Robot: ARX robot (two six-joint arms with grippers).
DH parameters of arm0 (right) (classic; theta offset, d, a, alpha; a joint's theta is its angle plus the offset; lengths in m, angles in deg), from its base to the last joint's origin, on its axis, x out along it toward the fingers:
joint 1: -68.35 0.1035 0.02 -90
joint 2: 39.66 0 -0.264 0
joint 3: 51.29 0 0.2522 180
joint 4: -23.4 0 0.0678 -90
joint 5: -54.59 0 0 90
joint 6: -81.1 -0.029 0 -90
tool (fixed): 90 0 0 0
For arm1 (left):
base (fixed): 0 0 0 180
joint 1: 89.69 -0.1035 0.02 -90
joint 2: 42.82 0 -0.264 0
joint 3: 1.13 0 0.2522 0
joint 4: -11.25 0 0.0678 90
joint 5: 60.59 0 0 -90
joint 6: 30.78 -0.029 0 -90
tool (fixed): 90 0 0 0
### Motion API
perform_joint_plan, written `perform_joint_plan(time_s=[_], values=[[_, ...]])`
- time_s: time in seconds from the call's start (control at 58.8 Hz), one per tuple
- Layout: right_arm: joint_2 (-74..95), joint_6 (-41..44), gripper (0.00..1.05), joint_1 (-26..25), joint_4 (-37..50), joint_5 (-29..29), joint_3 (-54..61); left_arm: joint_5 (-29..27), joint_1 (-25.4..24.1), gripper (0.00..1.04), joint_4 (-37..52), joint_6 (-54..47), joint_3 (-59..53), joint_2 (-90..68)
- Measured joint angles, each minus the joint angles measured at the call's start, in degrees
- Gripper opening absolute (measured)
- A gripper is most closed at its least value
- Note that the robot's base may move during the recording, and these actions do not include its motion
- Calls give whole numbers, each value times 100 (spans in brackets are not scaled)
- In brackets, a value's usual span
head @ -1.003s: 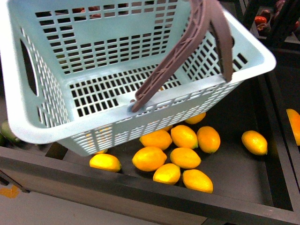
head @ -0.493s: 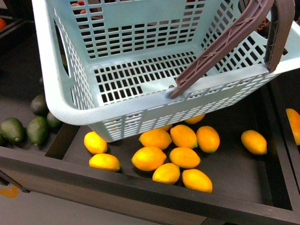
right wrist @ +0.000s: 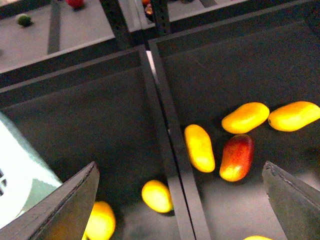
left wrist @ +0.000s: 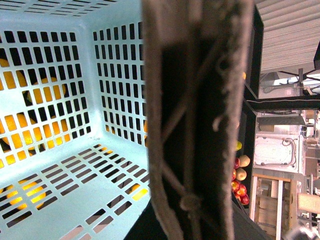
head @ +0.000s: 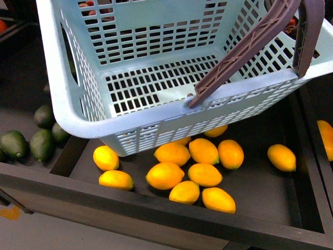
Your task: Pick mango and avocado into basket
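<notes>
Over the dark bins (head: 263, 179) the handle-held basket (head: 156, 78) has been shifted aside, so avocados (head: 14, 144) are uncovered for the open, empty right hand (right wrist: 180, 170).

Cluster of orange citrus fruits (head: 204, 174) on a dark shelf bin (head: 260, 190).
</notes>
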Motion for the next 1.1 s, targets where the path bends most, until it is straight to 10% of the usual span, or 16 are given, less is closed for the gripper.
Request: perform_joint_plan(time_s=[0.374,1.105], values=[[4444,-817,97,-433,-208,-179,-2841,-11,-2,6,0,-2,0,0],[7447,-2260,97,-946,-1394,-184,-5960,4,-2,6,0,-2,0,0]])
